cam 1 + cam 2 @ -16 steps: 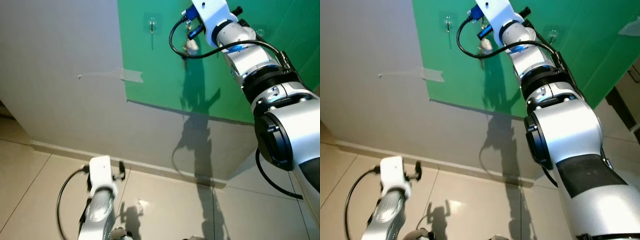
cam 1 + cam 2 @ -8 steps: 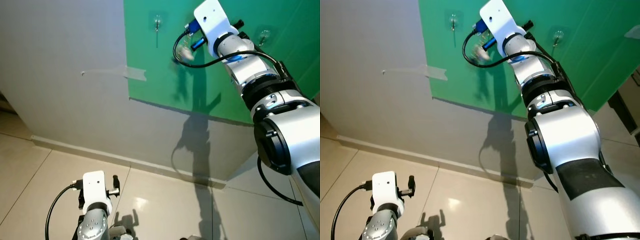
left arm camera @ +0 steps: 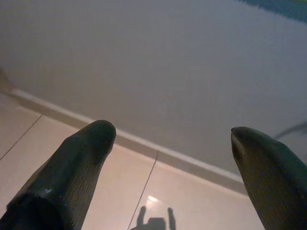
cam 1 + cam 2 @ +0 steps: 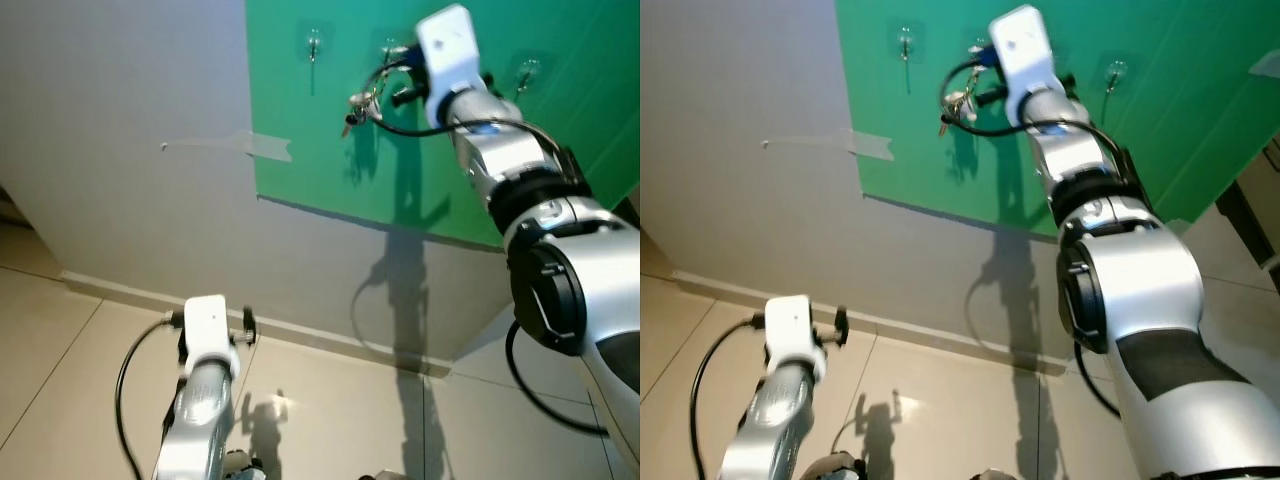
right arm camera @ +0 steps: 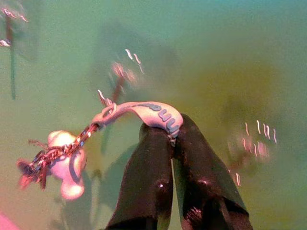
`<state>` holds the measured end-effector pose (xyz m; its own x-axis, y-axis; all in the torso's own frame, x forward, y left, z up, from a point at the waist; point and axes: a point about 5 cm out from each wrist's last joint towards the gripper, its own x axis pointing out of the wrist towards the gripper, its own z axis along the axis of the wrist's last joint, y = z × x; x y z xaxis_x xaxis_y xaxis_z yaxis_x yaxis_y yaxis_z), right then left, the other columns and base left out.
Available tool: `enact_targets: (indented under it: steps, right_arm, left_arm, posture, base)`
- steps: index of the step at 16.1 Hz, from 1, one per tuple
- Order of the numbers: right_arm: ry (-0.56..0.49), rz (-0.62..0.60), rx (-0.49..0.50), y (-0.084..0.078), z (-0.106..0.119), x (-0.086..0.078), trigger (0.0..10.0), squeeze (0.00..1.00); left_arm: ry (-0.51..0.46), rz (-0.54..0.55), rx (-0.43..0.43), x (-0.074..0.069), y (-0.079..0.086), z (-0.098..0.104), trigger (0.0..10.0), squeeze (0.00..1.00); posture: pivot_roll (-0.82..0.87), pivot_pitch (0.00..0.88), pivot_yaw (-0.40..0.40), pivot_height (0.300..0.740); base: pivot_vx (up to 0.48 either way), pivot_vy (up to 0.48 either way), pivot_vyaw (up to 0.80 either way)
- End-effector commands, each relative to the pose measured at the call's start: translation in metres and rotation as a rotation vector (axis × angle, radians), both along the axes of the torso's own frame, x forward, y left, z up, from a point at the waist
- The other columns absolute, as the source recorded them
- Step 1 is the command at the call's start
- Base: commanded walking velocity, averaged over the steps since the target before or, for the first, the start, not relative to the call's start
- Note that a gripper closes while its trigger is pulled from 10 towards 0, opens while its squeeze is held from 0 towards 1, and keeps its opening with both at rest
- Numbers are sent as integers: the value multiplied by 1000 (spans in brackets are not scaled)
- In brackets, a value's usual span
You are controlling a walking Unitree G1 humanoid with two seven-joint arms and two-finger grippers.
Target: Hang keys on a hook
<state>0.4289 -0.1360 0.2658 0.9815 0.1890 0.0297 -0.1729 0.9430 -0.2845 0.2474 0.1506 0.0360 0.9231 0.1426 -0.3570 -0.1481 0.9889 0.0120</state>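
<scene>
The keys (image 5: 57, 160) dangle from the right claw (image 5: 170, 139), pinched tight, up by the green board (image 4: 590, 120) near a hook (image 4: 392, 50). Not hung yet. The left claw (image 3: 172, 139) is wide open and empty, low by the floor (image 4: 60, 330).

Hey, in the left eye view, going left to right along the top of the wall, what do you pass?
Strip of tape → left hook on the green panel → keys hanging from the right gripper → right hook.
</scene>
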Motion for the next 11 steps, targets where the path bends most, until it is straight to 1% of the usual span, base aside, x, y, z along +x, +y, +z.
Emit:
enact_targets:
  steps: [1,2,3,4,5,6,7,8,9,10,11]
  right_arm:
    - [20,-32,86,-16,-7,-1,0,0]
    - [57,-48,168,-26,-24,-4,0,0]
    - [76,-51,182,-30,-35,-6,0,0]
    - [139,-54,193,-37,-76,-17,0,0]
    - [159,-53,192,-38,-91,-22,0,0]
    - [193,-30,190,-36,-120,-34,0,0]
    - [223,-24,195,-35,-144,-46,0,0]
    - [249,-12,179,-34,-176,-68,0,0]
    - [274,4,172,-32,-199,-87,0,0]
    - [304,17,172,-31,-214,-102,0,0]
    - [318,14,176,-33,-221,-111,0,0]
  left_arm:
    - [8,-14,-16,6,-1,-3,10000,0]
    - [-5,-42,-47,16,-4,0,10000,0]
    - [-5,-51,-56,20,-5,1,10000,0]
    - [5,-64,-74,30,-6,1,10000,0]
    - [9,-71,-79,33,-6,0,10000,0]
    - [18,-83,-86,38,-5,-1,10000,0]
    - [17,-85,-91,39,-4,-1,10000,0]
    - [15,-78,-93,40,1,-1,10000,0]
    - [14,-63,-99,39,9,-1,10000,0]
    - [13,-50,-112,38,16,-1,10000,0]
    - [5,-39,-131,36,23,0,10000,0]
  posture:
    - [21,0,-68,740]
    - [-6,0,-59,740]
    - [-15,0,-54,740]
    - [-42,0,-44,740]
    - [-56,0,-39,740]
    - [-76,0,-29,740]
    - [-79,0,-24,740]
    - [-89,0,-18,740]
    - [-104,0,-7,740]
    - [-116,0,-1,740]
    - [-124,0,8,740]
  base:
    - [0,0,0]
    - [0,0,0]
    - [0,0,0]
    - [0,0,0]
    - [0,0,0]
    - [0,0,0]
    - [0,0,0]
    - [0,0,0]
    - [0,0,0]
    - [0,0,0]
    - [0,0,0]
